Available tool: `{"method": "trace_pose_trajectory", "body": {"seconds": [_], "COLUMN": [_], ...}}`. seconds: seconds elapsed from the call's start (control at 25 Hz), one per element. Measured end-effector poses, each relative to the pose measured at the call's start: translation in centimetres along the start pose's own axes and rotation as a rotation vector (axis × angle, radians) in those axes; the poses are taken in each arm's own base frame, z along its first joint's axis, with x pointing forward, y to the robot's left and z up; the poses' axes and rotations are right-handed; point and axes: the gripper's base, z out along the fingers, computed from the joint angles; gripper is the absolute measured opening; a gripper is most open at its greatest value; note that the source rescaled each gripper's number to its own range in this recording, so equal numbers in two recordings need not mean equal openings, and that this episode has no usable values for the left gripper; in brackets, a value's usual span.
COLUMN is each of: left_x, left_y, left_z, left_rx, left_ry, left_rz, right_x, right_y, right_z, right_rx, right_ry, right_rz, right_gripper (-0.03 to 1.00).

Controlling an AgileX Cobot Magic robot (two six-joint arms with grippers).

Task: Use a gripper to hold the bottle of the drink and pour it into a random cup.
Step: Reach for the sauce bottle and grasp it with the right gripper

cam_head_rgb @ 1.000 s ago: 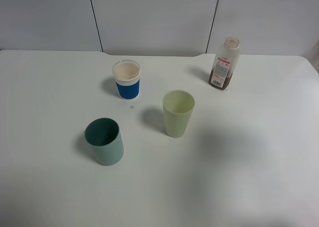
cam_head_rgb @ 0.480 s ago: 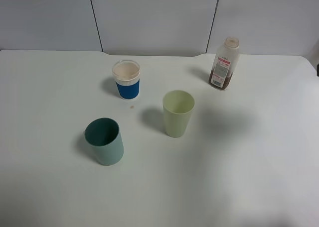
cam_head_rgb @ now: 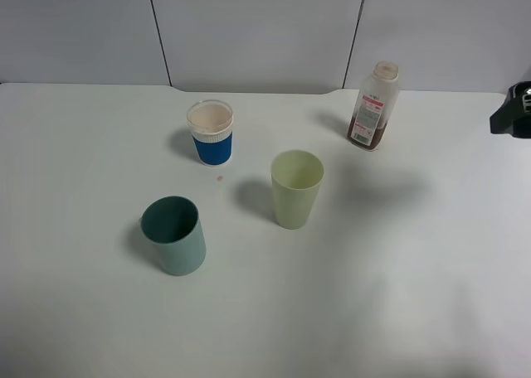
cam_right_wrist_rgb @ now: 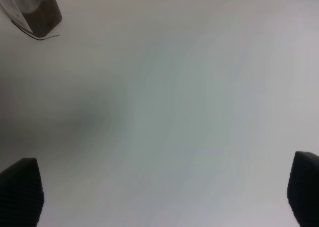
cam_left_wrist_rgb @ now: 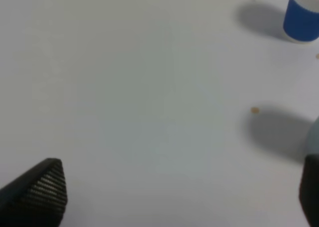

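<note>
The bottle of the drink stands upright at the back right of the white table, with brown drink in its lower part. Its base also shows in the right wrist view. The pale yellow-green cup stands upright and empty near the table's middle, in front and left of the bottle. My right gripper is open and empty over bare table, apart from the bottle. A black part of the right arm shows at the right edge. My left gripper is open and empty and is out of the exterior view.
A darker teal tumbler stands front left. A short blue-and-white paper cup stands behind it and also shows in the left wrist view. Small brown spots lie on the table.
A black part of the right arm has come into the exterior view at the right edge. Its shadow on the table has shifted toward the bottle. The cups and bottle have not moved.
</note>
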Motion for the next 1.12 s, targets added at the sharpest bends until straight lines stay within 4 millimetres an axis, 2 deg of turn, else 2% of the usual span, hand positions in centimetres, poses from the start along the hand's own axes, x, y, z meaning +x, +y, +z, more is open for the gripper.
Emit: {"method": "trace_pose_trajectory", "body": {"seconds": [0.4,0.72,1.12], "left_x": [0.0,0.0,0.0], "left_y": [0.0,0.0,0.0], "left_z": [0.0,0.0,0.0], "left_rx": [0.0,0.0,0.0], "left_ry": [0.0,0.0,0.0], "left_rz": [0.0,0.0,0.0], "right_x": [0.5,-0.7,-1.5], "right_y": [-0.2,1.5,2.1], "right_z": [4.2,5.4,7.9], "right_rx": [0.081,0.073,0.069], "right_ry": [0.118,0.015,-0.072], "right_rz": [-0.007,-0.083,-0.137], "right_gripper": [1.0,0.99,0.88]}}
